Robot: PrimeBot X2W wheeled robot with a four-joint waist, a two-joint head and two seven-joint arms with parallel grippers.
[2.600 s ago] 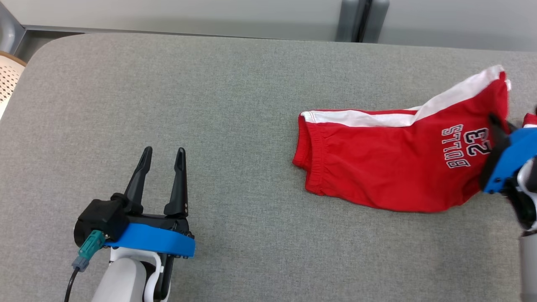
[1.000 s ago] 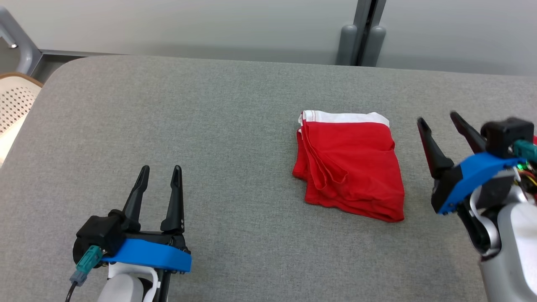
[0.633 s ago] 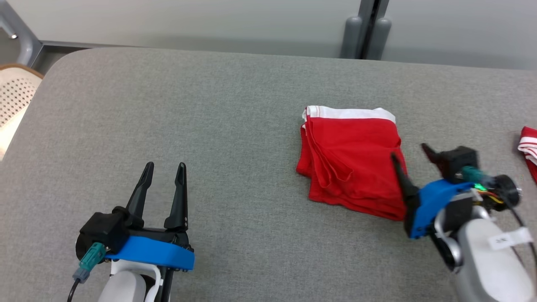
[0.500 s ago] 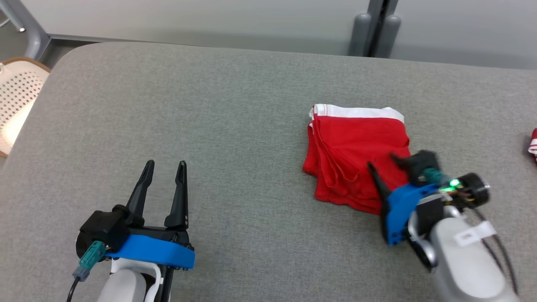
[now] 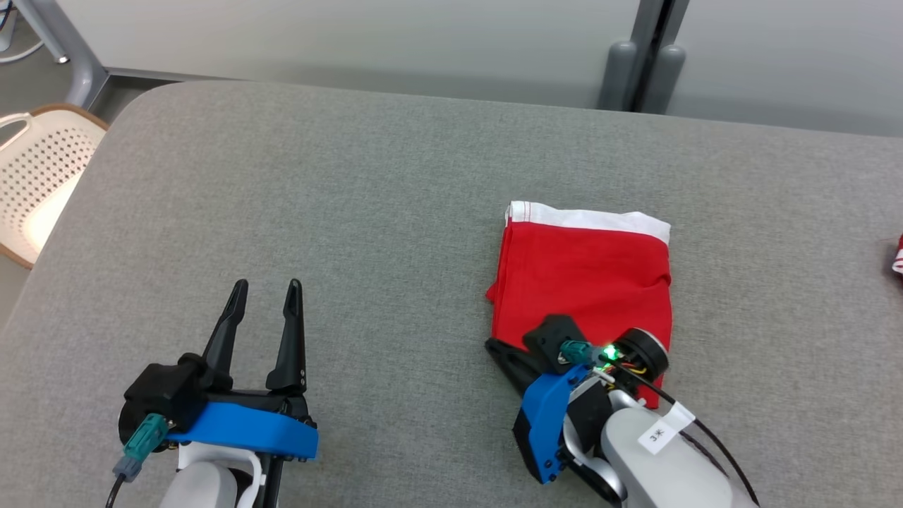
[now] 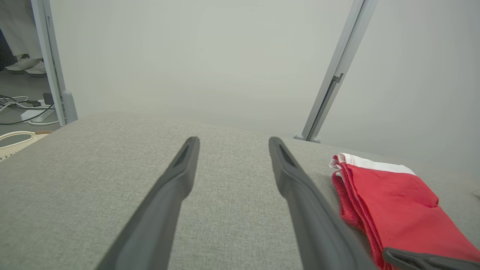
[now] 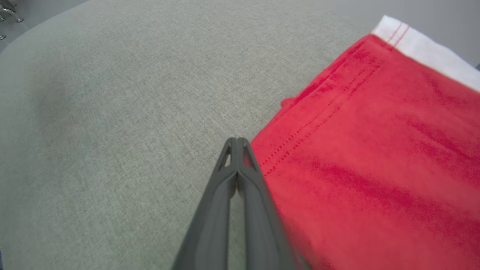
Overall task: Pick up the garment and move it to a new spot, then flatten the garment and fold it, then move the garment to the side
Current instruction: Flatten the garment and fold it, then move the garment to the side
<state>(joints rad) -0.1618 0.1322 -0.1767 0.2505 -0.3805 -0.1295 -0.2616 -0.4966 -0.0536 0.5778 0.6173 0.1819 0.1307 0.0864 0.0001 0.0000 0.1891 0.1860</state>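
Work surface: grey woven-fabric tabletop (image 5: 317, 212), far-left corner rounded.
Wall: plain pale panels (image 5: 353, 35) behind the table.
Post: grey upright (image 5: 638, 67) between the panels.
Basket: cream, perforated, left of the table.
Floor: grey (image 6: 22, 83), with cables (image 6: 11, 100) lying on it.

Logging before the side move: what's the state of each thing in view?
Garment: folded, lying flat on the table, white band on the far edge.
Left gripper: open, empty, apart from the garment.
Right gripper: shut, tips beside the garment's near left edge, nothing seen between the fingers.
Red-white cloth: cut off at the head view's right edge, state unclear.
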